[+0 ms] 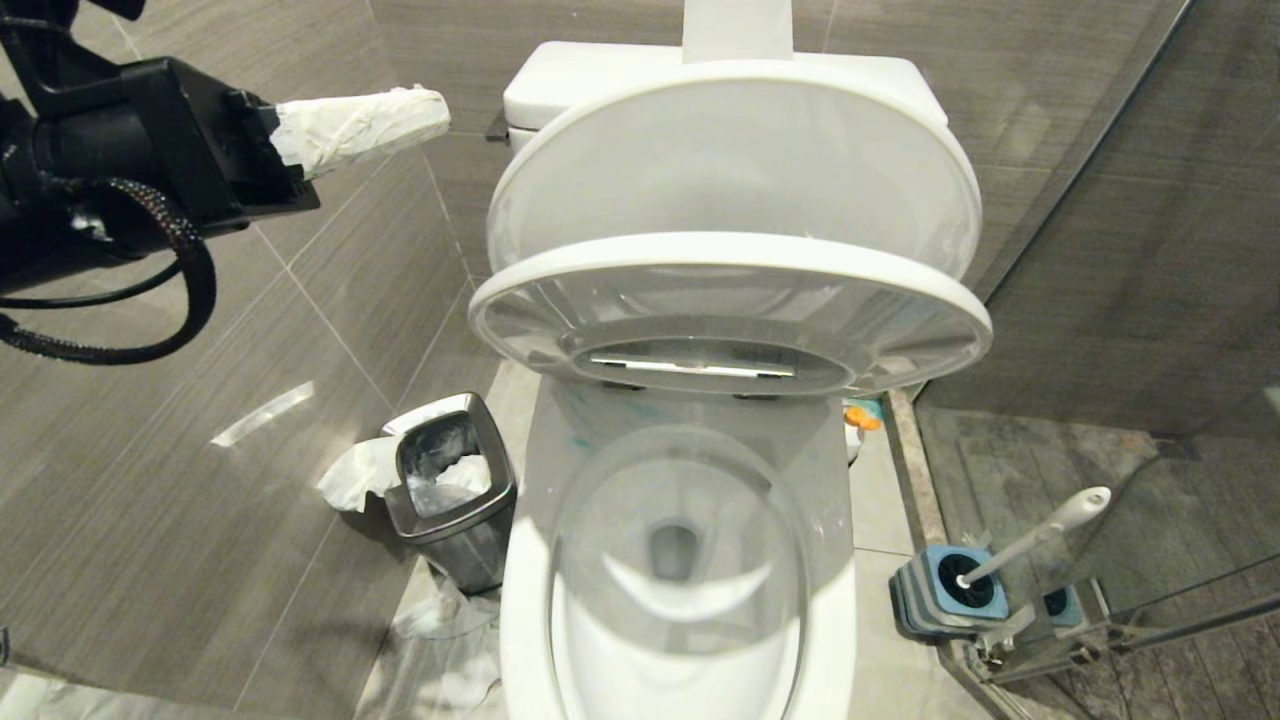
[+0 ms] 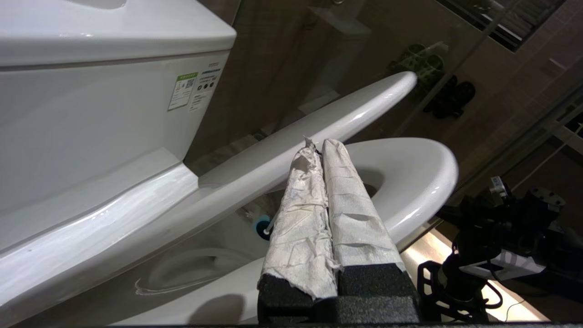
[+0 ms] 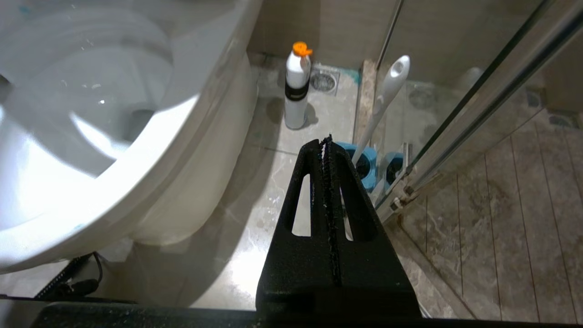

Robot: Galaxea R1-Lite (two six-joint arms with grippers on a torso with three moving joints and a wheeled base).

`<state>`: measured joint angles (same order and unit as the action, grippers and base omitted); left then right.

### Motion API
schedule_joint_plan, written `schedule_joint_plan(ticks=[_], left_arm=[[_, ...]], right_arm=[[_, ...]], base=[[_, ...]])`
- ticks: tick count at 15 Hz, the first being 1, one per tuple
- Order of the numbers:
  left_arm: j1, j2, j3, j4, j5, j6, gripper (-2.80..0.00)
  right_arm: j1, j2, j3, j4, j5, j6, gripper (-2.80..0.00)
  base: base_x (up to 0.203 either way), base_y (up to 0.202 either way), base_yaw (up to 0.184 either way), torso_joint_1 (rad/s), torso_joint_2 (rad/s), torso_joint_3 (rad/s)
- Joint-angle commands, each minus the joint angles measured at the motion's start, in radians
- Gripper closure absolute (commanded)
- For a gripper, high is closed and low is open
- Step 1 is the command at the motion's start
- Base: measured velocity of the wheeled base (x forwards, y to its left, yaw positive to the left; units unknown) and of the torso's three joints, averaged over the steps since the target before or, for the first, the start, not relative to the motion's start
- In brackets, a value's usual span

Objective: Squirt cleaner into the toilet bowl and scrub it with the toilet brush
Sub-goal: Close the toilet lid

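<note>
Head view: toilet brush point(image 1: 1040, 537) handle up-right.

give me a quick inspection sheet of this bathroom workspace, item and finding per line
surface: grey tiled floor, pale strip around the toilet base
job's things: toilet bowl open, seat and lid raised, faint blue smears on the rim; toilet brush standing in its blue holder by the glass; cleaner bottle with orange cap upright on the floor beside the toilet
clutter: steel waste bin with a white liner spilling out, on the toilet's other side
grippers: left gripper shut, paper-wrapped fingers, raised beside the cistern, empty; right gripper shut, empty, low near the brush
cables: black braided cable looping under the left arm
surroundings: glass shower screen, floor drain
</note>
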<state>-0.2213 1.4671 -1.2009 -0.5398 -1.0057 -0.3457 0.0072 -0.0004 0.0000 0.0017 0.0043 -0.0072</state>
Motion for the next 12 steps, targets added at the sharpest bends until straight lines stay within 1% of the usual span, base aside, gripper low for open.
schedule_joint_plan(ticks=[1,3,5,7,8,9,10,11,12], left_arm=[[0.000,-0.030,0.021,-0.006,-0.005,0.000,0.00],[0.005,-0.060,0.036,-0.010,-0.003,0.002,0.00],[0.046,-0.065,-0.001,-0.009,-0.004,-0.014,0.00],[0.084,-0.042,-0.123,-0.009,0.005,-0.048,0.00],[0.104,-0.025,-0.204,-0.008,0.013,-0.061,0.00],[0.123,-0.014,-0.286,0.004,0.015,-0.092,0.00],[0.138,-0.012,-0.368,0.039,0.016,-0.180,0.00],[0.149,-0.014,-0.447,0.092,0.017,-0.316,0.00],[0.162,-0.018,-0.539,0.178,0.015,-0.453,0.00]], right_arm=[[0.000,0.000,0.000,0.000,0.000,0.000,0.00],[0.000,0.000,0.000,0.000,0.000,0.000,0.00],[0.000,0.000,0.000,0.000,0.000,0.000,0.00],[0.000,0.000,0.000,0.000,0.000,0.000,0.00],[0.000,0.000,0.000,0.000,0.000,0.000,0.00],[0.000,0.000,0.000,0.000,0.000,0.000,0.00],[0.000,0.000,0.000,0.000,0.000,0.000,0.00],[0.000,0.000,0.000,0.000,0.000,0.000,0.00],[0.000,0.000,0.000,0.000,0.000,0.000,0.00]], base=[[0.000,0.000,0.000,-0.005,0.00,0.207],[0.000,0.000,0.000,0.001,0.01,0.135],[0.000,0.000,0.000,0.000,0.00,0.046],[0.000,0.000,0.000,0.000,0.00,0.000],[0.000,0.000,0.000,0.000,0.00,0.000],[0.000,0.000,0.000,0.000,0.00,0.000],[0.000,0.000,0.000,0.000,0.00,0.000],[0.000,0.000,0.000,0.000,0.00,0.000],[0.000,0.000,0.000,0.000,0.00,0.000]])
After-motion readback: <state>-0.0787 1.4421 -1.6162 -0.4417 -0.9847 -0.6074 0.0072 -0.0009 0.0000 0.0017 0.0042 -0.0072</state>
